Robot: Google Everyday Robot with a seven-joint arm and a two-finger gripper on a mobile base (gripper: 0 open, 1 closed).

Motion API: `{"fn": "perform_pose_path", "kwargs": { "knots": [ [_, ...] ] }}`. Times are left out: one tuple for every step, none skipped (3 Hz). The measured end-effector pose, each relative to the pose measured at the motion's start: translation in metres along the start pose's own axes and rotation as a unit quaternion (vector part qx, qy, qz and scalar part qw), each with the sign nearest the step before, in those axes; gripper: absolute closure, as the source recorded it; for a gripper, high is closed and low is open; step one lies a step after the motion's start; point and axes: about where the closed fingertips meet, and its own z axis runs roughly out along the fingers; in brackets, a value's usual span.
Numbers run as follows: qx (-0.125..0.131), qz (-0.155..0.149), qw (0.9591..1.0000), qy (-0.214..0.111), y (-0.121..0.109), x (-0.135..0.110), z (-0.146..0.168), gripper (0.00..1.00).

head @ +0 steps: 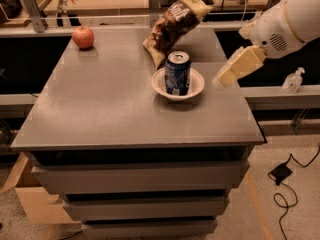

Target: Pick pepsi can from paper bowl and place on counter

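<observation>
Camera view: my gripper (220, 82) hangs in the air on the right side of the counter (100, 104), above its right edge and just to the right of the paper bowl (159, 85), apart from it and touching nothing. It slants down and to the left from my white arm, its pale tip aimed towards the bowl. Whether my gripper is open or closed I cannot tell from this angle. The pepsi can (178, 73) stands upright inside the paper bowl, silver top up, and the bowl sits on the grey counter towards its right rear part. Right behind the bowl a brown chip bag (172, 24) stands tilted, its lower end close to the bowl's back rim. A red apple (83, 37) rests near the counter's far left corner, well apart from the bowl. Below the counter top are grey drawers (140, 176). Off to the right, on a lower ledge, stands a small clear pump bottle (293, 80), and a black cable (282, 176) lies on the floor.
</observation>
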Motion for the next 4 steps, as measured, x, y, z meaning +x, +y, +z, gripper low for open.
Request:
{"fn": "perform_pose_path", "kwargs": {
  "knots": [
    [0.000, 0.009, 0.9997, -0.023, -0.003, -0.010, 0.006, 0.00],
    [0.000, 0.009, 0.9997, -0.023, -0.003, -0.010, 0.006, 0.00],
    [-0.003, 0.014, 0.9993, -0.035, 0.005, -0.016, 0.022, 0.00],
    [-0.008, 0.016, 0.9986, -0.051, 0.023, -0.043, 0.056, 0.00]
  ]
}}
